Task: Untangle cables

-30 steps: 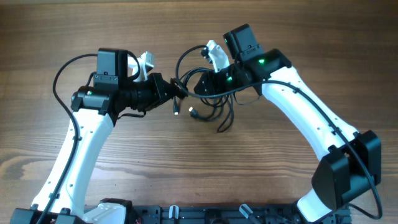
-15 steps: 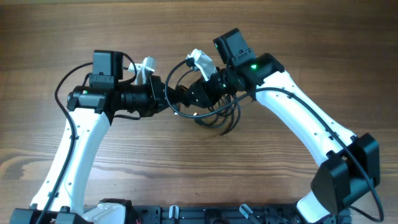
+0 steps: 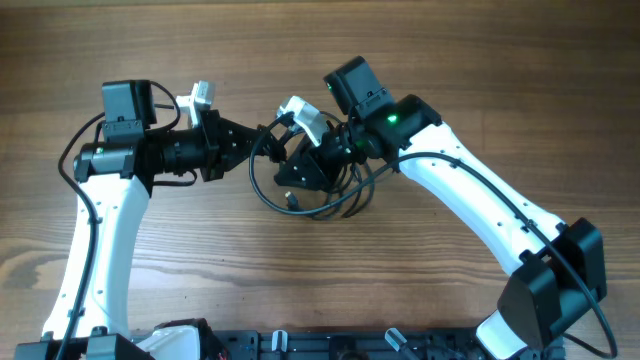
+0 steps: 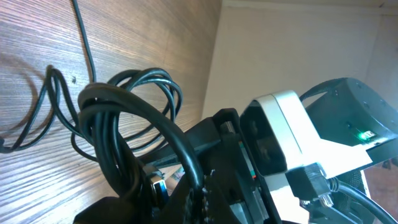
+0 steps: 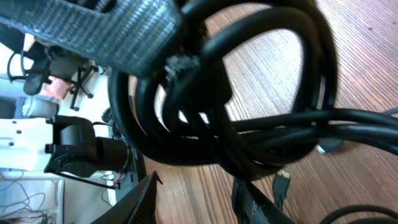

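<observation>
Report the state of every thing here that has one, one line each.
cables: tangled in one looped bundle, hanging from the left pincer, loose ends in the air.
left pincer: shut on the cables.
right pincer: cables bunched between its fingers; partly open.
right arm's light: lit green.

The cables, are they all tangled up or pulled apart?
Tangled. The cables loop through one another in one thick bunch, not as separate cords.
</observation>
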You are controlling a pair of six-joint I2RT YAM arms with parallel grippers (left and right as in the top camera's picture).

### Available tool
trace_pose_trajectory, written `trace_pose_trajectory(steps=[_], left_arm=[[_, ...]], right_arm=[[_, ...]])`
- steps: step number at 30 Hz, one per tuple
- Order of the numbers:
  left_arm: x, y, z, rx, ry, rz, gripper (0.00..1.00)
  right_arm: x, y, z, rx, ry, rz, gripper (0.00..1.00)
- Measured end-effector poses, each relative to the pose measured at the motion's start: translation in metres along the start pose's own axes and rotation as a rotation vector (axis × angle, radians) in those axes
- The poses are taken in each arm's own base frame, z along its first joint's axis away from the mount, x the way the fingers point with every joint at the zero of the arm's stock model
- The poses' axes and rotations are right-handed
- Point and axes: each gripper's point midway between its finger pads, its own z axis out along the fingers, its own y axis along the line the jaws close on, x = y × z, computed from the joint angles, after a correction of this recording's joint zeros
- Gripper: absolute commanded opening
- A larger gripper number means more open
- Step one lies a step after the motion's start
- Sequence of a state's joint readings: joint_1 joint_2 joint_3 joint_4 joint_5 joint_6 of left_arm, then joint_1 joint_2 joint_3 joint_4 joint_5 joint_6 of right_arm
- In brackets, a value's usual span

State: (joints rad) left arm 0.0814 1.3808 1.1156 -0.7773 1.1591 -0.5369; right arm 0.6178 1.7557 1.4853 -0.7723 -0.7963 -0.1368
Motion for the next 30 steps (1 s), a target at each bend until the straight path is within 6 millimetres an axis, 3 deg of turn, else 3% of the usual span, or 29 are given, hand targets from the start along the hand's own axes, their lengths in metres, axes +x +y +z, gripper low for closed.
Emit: trace_pose_trajectory(steps=[5, 13, 17, 22, 30], left_arm=[[-0.001, 0.0, -0.001, 0.003, -0.003, 0.001, 0.04], [0.0, -0.002, -0.001, 0.012, 0.003, 0.001, 0.04], [0.004, -0.002, 0.001, 0.012, 0.018, 0.009, 0.04], [0.007, -0.003, 0.005, 0.011, 0.033, 0.034, 0.04], [0.009, -0.005, 0.005, 0.017, 0.038, 0.041, 0.04]], right_arm=[[-0.011, -0.001, 0.0, 0.001, -0.042, -0.037, 0.42], [-0.016, -0.041, -0.005, 0.24, -0.05, -0.023, 0.45], [-0.021, -0.049, -0.007, 0.29, -0.068, -0.035, 0.45], [-0.029, -0.048, -0.007, 0.279, -0.096, -0.056, 0.46], [-0.041, -0.021, -0.004, 0.115, -0.147, -0.099, 0.46]])
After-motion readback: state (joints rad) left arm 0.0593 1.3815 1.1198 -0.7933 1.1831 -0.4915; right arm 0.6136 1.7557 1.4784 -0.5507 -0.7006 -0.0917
